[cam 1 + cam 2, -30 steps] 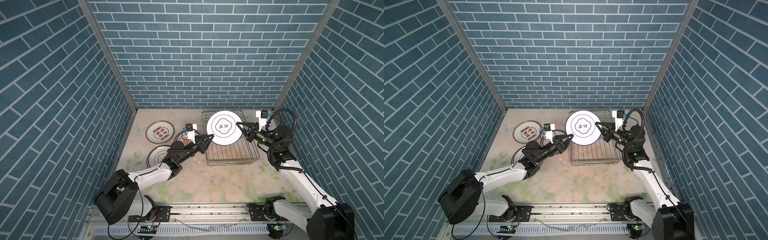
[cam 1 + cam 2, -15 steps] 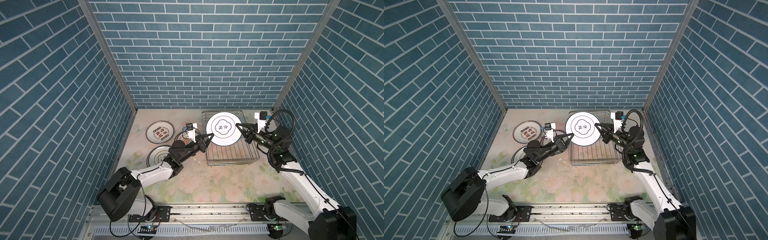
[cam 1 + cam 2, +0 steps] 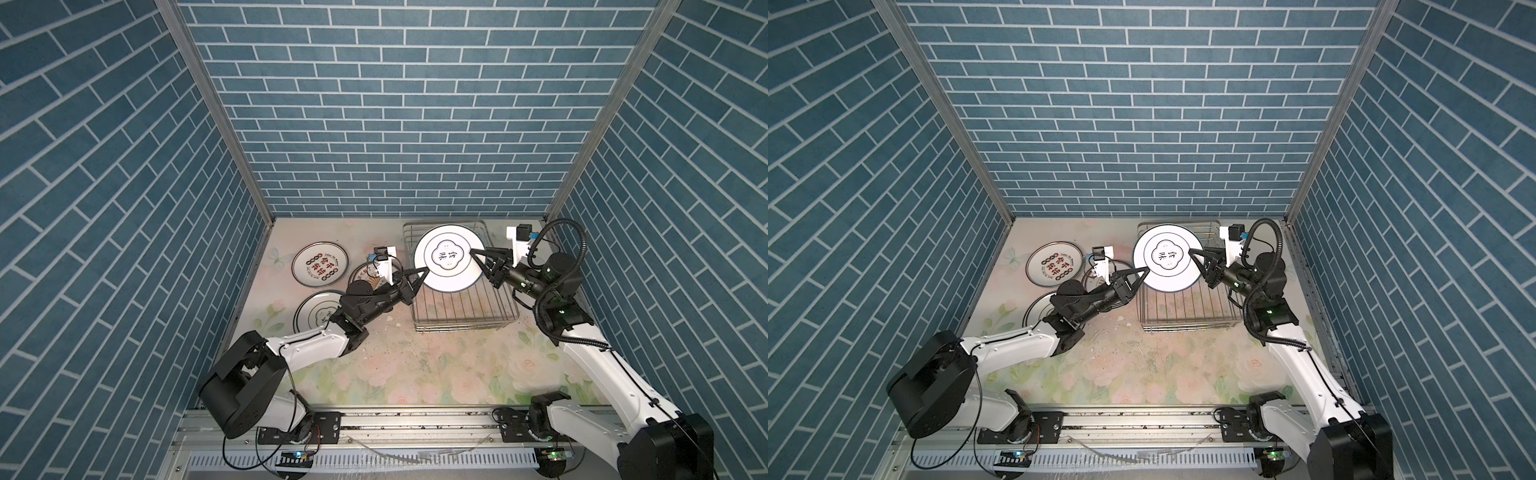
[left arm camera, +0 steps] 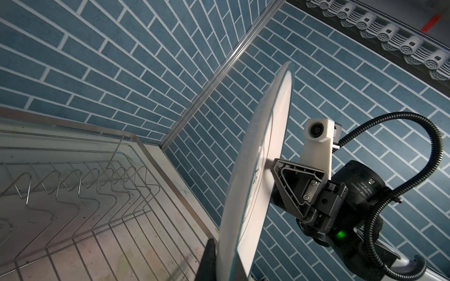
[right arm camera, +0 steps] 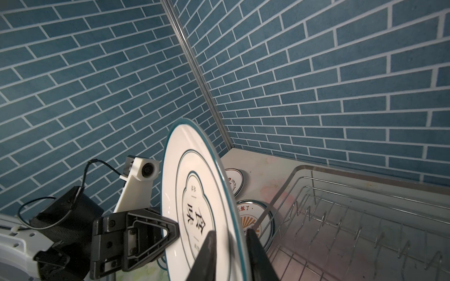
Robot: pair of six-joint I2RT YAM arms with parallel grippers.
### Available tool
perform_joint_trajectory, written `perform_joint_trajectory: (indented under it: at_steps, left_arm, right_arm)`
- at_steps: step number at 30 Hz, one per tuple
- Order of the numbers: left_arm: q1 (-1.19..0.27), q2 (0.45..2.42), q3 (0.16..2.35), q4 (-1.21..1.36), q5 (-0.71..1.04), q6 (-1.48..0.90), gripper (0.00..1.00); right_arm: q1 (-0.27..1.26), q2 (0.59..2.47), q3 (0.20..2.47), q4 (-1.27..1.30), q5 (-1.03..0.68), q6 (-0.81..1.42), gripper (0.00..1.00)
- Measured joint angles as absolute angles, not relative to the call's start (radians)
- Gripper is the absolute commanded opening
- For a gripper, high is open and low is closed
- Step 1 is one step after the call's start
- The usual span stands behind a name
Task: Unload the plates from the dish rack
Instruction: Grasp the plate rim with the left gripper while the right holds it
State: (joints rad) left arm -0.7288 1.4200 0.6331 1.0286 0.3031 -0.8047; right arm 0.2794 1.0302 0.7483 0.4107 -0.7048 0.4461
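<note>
The flower-outline plate [image 3: 446, 278] hangs above the 12 o'clock end of the dish rack [image 3: 465, 309]. The left gripper [image 3: 424, 272] pinches its 8 o'clock rim; the right gripper [image 3: 474, 254] straddles the 3 o'clock rim, jaws narrowly parted.

White arm links [image 3: 309, 345] meet black joints [image 3: 243, 386]; a ribbed black cable [image 4: 438, 146] trails one arm.

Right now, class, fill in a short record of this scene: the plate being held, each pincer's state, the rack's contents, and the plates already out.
held plate: on edge, over the dish rack
left pincer: shut on the plate's rim
right pincer: jaws parted astride the opposite rim
rack contents: no plates visible
unloaded plates: three, flat, left of the rack
</note>
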Motion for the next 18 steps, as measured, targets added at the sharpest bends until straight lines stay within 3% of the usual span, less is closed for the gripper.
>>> perform_joint_trajectory:
  at_steps: [3,7,8,9,18]
  left_arm:
    - [-0.730,1.422,0.633,1.019,0.295,-0.805,0.00]
    - [-0.732,1.430,0.633,1.005,0.288,-0.808,0.00]
    - [-0.732,1.430,0.633,1.000,0.288,-0.809,0.00]
    - [-0.732,1.430,0.633,0.995,0.286,-0.809,0.00]
    - [-0.732,1.422,0.631,0.970,0.253,-0.811,0.00]
  right_arm:
    - [0.287,1.030,0.748,0.410,-0.711,0.448,0.63]
    - [0.293,1.018,0.748,0.405,-0.706,0.441,0.82]
    - [0.293,1.013,0.748,0.404,-0.703,0.441,0.95]
    - [0.294,1.008,0.748,0.403,-0.700,0.440,0.99]
    - [0.295,0.930,0.710,0.412,-0.613,0.436,0.99]
